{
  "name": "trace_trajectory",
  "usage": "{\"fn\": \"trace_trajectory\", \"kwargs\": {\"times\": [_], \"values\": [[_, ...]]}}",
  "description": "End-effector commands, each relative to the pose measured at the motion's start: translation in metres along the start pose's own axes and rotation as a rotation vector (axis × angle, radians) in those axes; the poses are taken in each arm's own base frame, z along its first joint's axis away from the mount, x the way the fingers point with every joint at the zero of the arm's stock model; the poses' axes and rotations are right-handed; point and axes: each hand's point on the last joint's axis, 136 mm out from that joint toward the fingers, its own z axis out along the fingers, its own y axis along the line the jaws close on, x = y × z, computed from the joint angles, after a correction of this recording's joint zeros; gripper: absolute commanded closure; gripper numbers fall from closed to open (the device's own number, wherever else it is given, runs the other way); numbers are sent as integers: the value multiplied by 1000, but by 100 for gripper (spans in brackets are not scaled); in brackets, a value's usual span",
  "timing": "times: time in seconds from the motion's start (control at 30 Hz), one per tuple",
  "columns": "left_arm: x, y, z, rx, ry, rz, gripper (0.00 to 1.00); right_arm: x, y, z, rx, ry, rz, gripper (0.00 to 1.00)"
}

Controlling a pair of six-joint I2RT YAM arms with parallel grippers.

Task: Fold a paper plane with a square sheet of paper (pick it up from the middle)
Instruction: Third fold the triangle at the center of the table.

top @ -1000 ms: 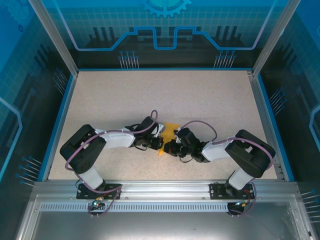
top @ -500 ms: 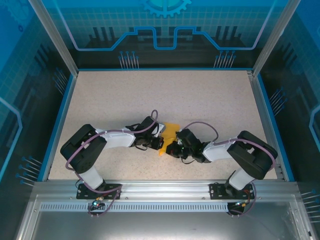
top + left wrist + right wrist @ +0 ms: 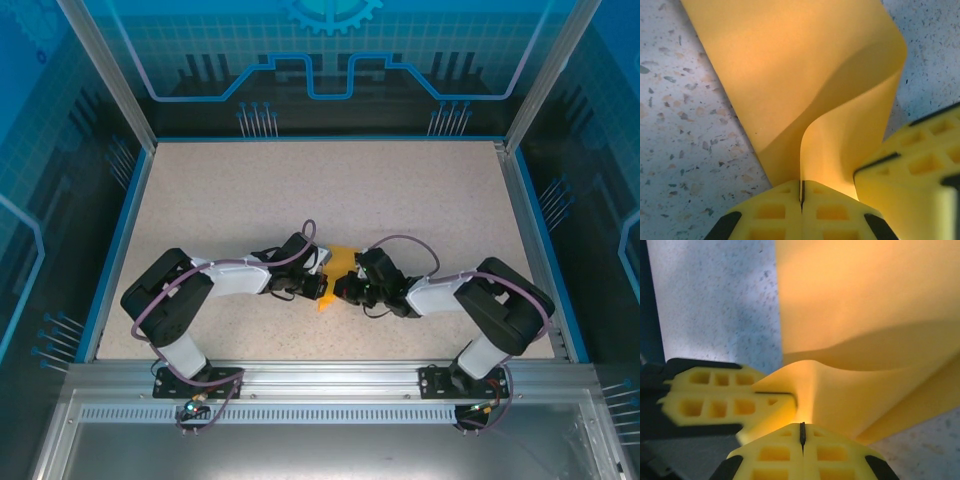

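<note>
1. Left tool (image 3: 801, 192): its two yellow fingers are pressed together, and a raised fold of the square sheet of paper (image 3: 805, 75) runs down into the seam between them. The tool is clenched on the paper.
2. Right tool (image 3: 802, 432): its fingers are likewise pressed together, but with no paper in their seam. It is shut empty against the paper.
3. Relation of the tools: in the overhead view the left tool (image 3: 315, 287) and the right tool (image 3: 345, 290) face each other, tip towards tip, just beside one another. One finger of the right tool (image 3: 910, 165) appears at the lower right of the left wrist view, and the left tool's fingers (image 3: 725, 400) lie at the lower left of the right wrist view, closed on an edge of the sheet.
4. Sheet: orange-yellow, it lies between the two tools (image 3: 338, 262) and spreads away from their tips. Near the fingers it is lifted and buckled into a curved wave. Farther out it lies low against the surface.
5. Worktop (image 3: 330, 190): pale and speckled. The sheet sits in its near half, roughly midway between left and right. Speckled surface shows to the left of the paper in both wrist views (image 3: 680, 150) (image 3: 715, 300).
</note>
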Motion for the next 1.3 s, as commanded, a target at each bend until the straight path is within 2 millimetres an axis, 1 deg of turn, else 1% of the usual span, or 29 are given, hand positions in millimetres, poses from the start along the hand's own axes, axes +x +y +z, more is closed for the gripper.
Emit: {"fn": "trace_trajectory", "kwargs": {"times": [0.0, 0.13, 0.2, 0.3, 0.47, 0.57, 0.73, 0.8, 0.93, 1.0, 1.07, 1.27], "values": [[13, 4, 6, -1, 64, -11, 95, 2, -15, 7, 40, 9, 8, 100], [14, 6, 6, -9, 65, -8, 94, 7, -34, 11, 92, 23, 40, 100], [15, 6, 6, -10, 68, -7, 94, 6, -35, 11, 87, 22, 47, 100], [15, 7, 6, -10, 71, -7, 95, 1, -24, 6, 62, 11, 35, 100], [15, 6, 6, -10, 72, -7, 95, -10, 1, -6, 15, -13, -12, 100], [14, 6, 7, -9, 70, -9, 95, -17, 3, -9, 3, -19, -7, 100], [14, 6, 6, -9, 72, -8, 95, -26, -9, -5, 7, -19, 19, 100], [15, 6, 6, -10, 72, -7, 95, -25, -18, -3, 31, -11, 30, 100], [15, 7, 6, -11, 74, -7, 95, -21, -43, 0, 87, 9, 92, 100], [16, 7, 6, -12, 76, -6, 95, -22, -45, -1, 81, 9, 96, 100], [17, 7, 6, -13, 78, -6, 95, -24, -39, -3, 66, 11, 82, 100], [16, 7, 6, -13, 76, -5, 95, -37, -9, -16, 7, -9, 19, 100]]}}
